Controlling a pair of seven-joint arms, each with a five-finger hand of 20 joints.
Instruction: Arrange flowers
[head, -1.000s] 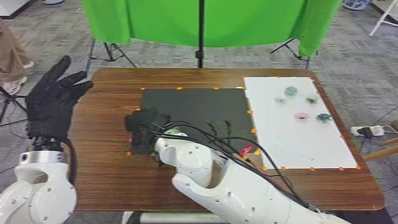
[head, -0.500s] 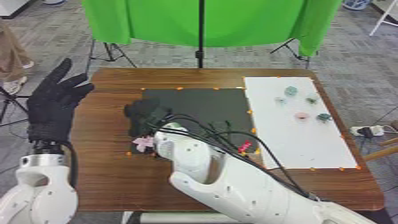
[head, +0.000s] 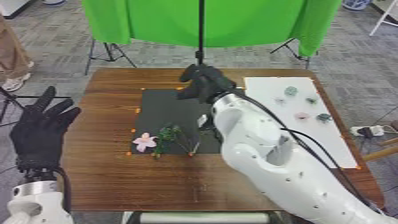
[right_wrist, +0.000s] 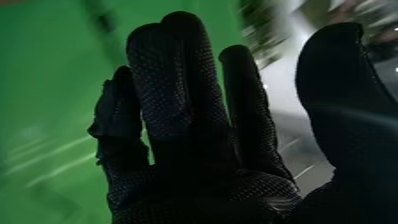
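A pink-petalled artificial-looking flower (head: 144, 142) lies at the near left of the black rectangular mat (head: 164, 107), just beside green leafy stems (head: 169, 133). Over the mat's far edge, the black-gloved right hand (head: 208, 84) is open, fingers straight, thumb apart, holding nothing. Small pink and green pieces (head: 302, 116) lie on the white sheet (head: 266, 84), right on the brown wooden bench (head: 111, 175). The black-gloved left hand (head: 40, 132), open and empty, is at the left.

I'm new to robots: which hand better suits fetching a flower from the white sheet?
Probably the right hand: it's open, near the sheet; the left hand is left of the table.
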